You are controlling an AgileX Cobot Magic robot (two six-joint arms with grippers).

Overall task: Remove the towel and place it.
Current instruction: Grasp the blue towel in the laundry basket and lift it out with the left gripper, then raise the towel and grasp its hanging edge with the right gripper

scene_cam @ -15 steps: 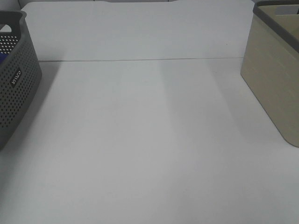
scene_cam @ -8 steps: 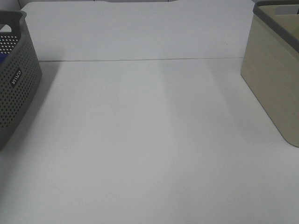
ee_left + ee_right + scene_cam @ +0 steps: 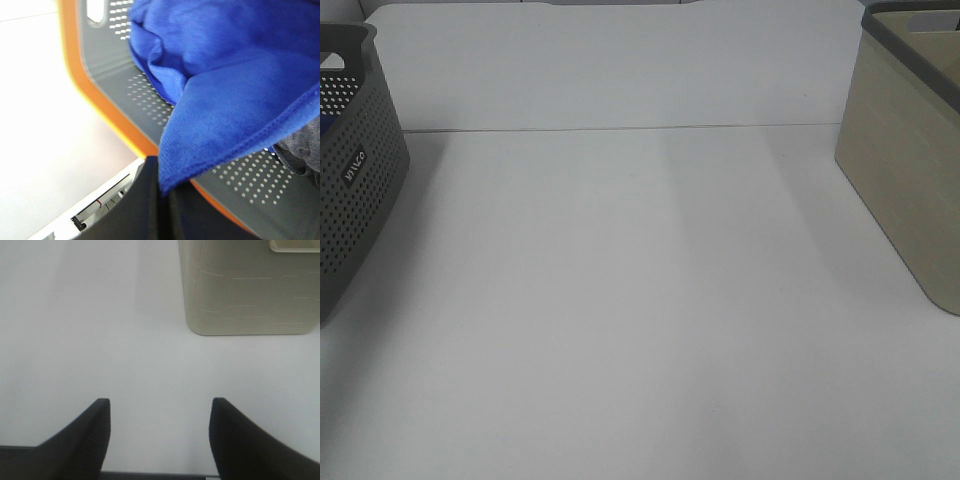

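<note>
The royal-blue towel (image 3: 225,75) lies bunched inside a grey perforated basket (image 3: 125,75) with an orange rim. One towel corner hangs down between the dark fingers of my left gripper (image 3: 162,187), which looks shut on it. In the exterior high view neither gripper shows; only the grey basket's end (image 3: 355,190) is in frame at the far left, with a sliver of blue behind its wall. My right gripper (image 3: 160,430) is open and empty above the bare white table (image 3: 125,340), short of the beige basket (image 3: 250,290).
A grey cloth (image 3: 300,150) lies in the grey basket beside the towel. The beige basket (image 3: 910,170) stands at the right edge of the white table (image 3: 640,300). A seam (image 3: 620,129) crosses the table at the back.
</note>
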